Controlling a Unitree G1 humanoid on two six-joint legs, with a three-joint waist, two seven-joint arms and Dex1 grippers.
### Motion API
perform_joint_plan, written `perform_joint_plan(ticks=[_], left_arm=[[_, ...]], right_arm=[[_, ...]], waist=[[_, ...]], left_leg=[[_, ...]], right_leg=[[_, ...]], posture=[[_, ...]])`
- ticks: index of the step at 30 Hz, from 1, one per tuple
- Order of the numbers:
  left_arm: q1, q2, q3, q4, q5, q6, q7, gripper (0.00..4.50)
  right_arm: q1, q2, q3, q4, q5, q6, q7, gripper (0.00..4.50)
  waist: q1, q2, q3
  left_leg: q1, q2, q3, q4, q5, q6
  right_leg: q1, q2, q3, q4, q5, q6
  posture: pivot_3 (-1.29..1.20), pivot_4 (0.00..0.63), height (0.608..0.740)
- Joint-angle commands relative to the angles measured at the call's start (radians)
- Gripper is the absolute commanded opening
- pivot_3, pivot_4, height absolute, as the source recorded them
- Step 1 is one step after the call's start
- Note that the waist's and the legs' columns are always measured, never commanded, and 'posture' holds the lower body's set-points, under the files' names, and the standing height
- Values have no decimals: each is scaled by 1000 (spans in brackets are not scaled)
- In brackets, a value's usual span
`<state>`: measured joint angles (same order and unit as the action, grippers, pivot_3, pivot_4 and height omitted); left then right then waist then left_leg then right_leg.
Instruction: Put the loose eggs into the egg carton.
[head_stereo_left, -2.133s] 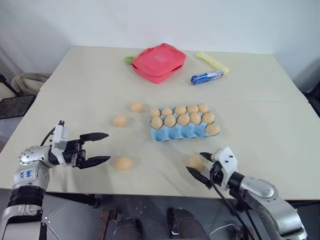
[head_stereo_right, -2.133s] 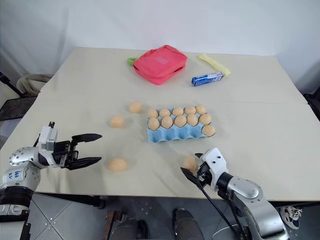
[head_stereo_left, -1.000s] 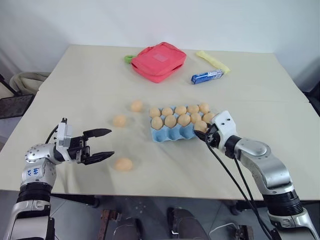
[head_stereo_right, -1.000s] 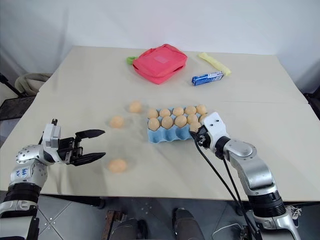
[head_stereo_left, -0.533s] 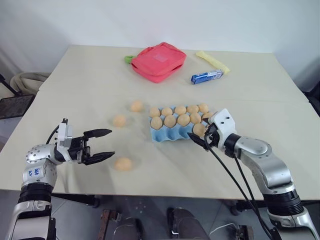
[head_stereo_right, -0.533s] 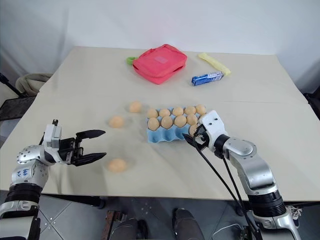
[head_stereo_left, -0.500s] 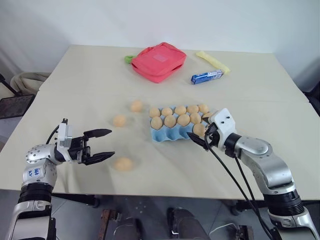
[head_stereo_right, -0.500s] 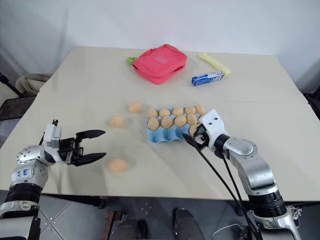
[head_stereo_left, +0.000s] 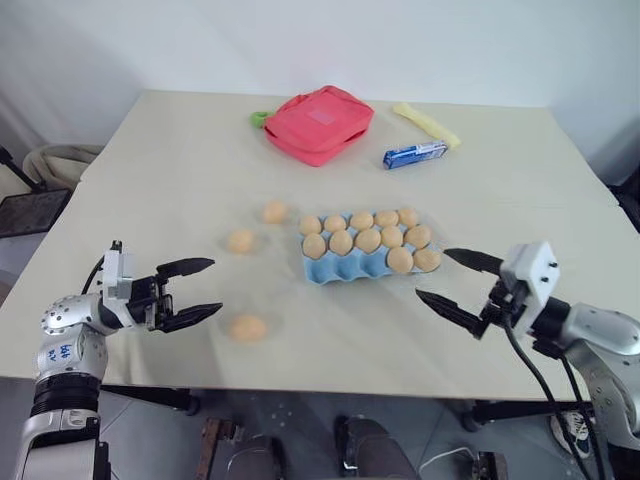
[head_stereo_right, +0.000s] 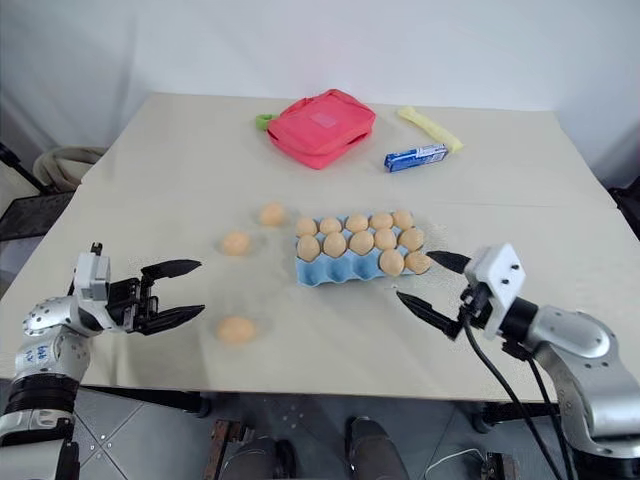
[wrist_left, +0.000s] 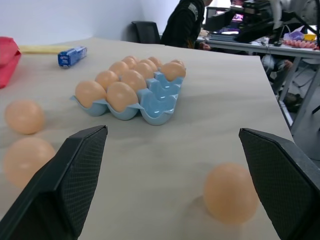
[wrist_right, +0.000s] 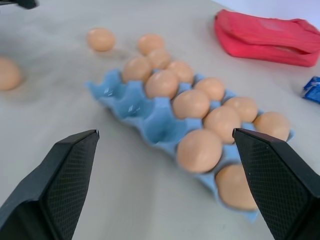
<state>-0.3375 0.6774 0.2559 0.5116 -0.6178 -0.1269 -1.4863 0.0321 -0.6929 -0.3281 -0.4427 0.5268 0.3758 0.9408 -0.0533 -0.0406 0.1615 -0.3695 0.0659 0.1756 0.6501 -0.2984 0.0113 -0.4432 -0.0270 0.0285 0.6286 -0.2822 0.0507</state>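
The desk (head_stereo_left: 150, 180) carries everything, and the egg carton (head_stereo_left: 345, 265) sits near its middle, lying parallel to the near edge so that both arms can reach it. Its far two rows are full and the near row holds two eggs at the right end, which leaves three blue cups empty toward the left. That gap suggests the task is well along but not finished.

Toward the far edge lie a red pouch (head_stereo_left: 316, 122), a blue wrapped bar (head_stereo_left: 413, 154) and a yellow strip (head_stereo_left: 425, 123), well apart from the work.

Three loose eggs (head_stereo_left: 247, 327) rest on the desk left of the carton: one near the near edge, one (head_stereo_left: 240, 241) further in, and one (head_stereo_left: 274, 212) just beside the carton's far left corner. They lie on the left arm's side, so they probably fall to that arm.

The right gripper (head_stereo_left: 458, 282) hangs off the carton's right end, pointing across toward it, fingers spread wide and empty. The left gripper (head_stereo_left: 190, 291) hovers near the near left edge, roughly level, aimed at the closest egg, fingers likewise released and holding nothing.
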Motion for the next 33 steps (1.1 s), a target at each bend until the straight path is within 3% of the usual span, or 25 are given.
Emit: perform_joint_plan(ticks=[1,9,22,33], left_arm=[[51,18,59,-58,0,-12,32,4500],[218,6,131,-212,-21,18,116,4500],[381,-39,185,-418,-35,53,234,4500],[513,-184,107,-681,43,50,467,4500]], right_arm=[[56,-21,-76,42,40,-104,110,4480],[192,-70,-100,142,28,-216,257,4480],[151,-85,-84,179,34,-205,257,4480],[84,-90,-45,192,21,-154,218,4480]], waist=[[-1,0,0],[0,0,0],[1,0,0],[0,1,0]], left_leg=[[0,0,0,0,0,0],[0,0,-1,0,0,0],[1,0,-1,-1,-2,-5],[1,0,-1,-1,-2,-5]], right_leg=[[0,0,0,0,0,0],[0,-1,0,0,0,0],[0,-2,0,-1,-1,-5],[1,-2,1,-1,-1,-5]], posture=[[0,150,740],[0,150,740],[0,150,740],[0,150,740]])
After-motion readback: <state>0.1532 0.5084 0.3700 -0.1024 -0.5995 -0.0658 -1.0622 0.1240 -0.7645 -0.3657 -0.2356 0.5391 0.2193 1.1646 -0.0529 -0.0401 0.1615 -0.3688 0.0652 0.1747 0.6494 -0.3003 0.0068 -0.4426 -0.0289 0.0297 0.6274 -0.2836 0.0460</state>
